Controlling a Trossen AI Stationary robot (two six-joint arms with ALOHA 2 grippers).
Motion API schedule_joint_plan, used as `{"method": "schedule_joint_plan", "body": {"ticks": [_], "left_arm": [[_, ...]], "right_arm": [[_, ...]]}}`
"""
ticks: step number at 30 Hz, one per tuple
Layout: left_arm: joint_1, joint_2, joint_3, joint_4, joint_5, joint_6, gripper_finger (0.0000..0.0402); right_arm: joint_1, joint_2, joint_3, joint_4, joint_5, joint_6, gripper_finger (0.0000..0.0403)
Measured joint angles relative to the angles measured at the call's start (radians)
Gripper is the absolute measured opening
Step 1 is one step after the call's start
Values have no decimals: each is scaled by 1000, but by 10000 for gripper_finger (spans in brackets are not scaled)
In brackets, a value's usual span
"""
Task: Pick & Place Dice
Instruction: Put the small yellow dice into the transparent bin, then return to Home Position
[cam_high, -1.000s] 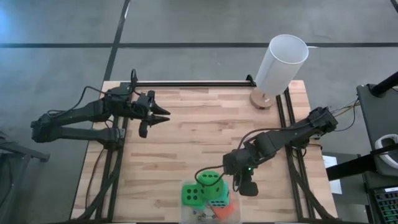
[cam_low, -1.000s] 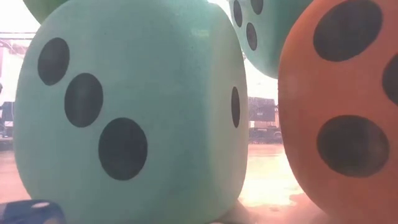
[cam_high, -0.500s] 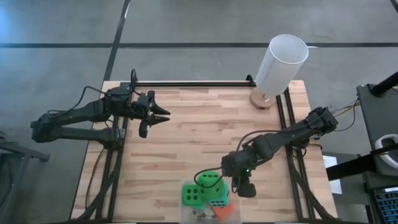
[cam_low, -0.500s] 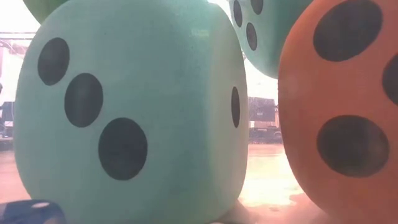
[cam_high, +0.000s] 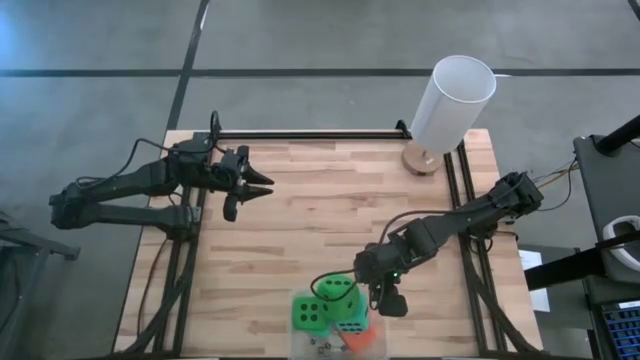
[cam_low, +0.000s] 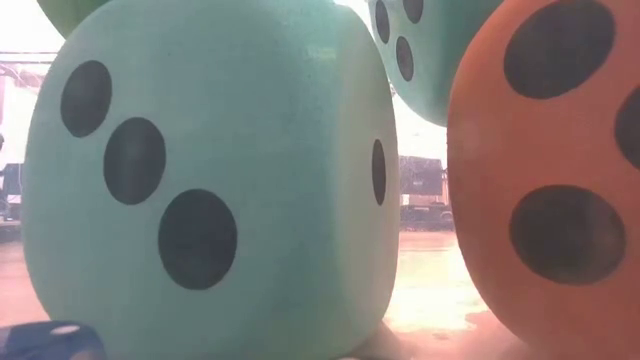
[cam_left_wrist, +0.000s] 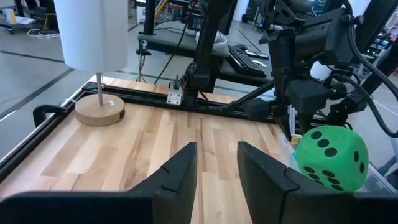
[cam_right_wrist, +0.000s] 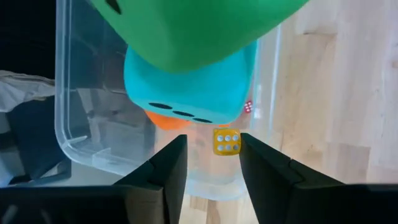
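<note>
I see the wooden table w/ a white lamp at its far right corner. Left arm waits near the far left edge; left gripper has fingers parted slightly, nothing between them. Clear plastic bin sits at the near edge, dice piled in it: 1 green die on top, another green die beside it, teal die and orange die below. Right gripper is just beside the top green die, fingers apart, gripping nothing. A small yellow die lies in the bin.
</note>
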Motion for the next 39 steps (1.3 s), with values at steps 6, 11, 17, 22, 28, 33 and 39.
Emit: {"method": "schedule_joint_plan", "body": {"ticks": [6,11,17,22,28,33,39], "left_arm": [[0,0,0,0,0,-1,119],[1,0,0,0,0,-2,119],[1,0,0,0,1,-2,119],[0,0,0,0,3,-2,119],[0,0,0,0,6,-24,119],[0,0,0,2,7,-132,119],[0,-8,0,3,11,-193,119]], "right_arm": [[-1,0,-2,-1,3,0,148],[-1,0,-6,-13,3,1,148],[-1,-2,-24,-27,3,4,143],[-1,-2,-24,-27,3,4,136],[-3,0,-4,-30,0,4,126],[-25,-7,22,-42,-2,4,102],[-77,-67,40,-71,0,4,57]]}}
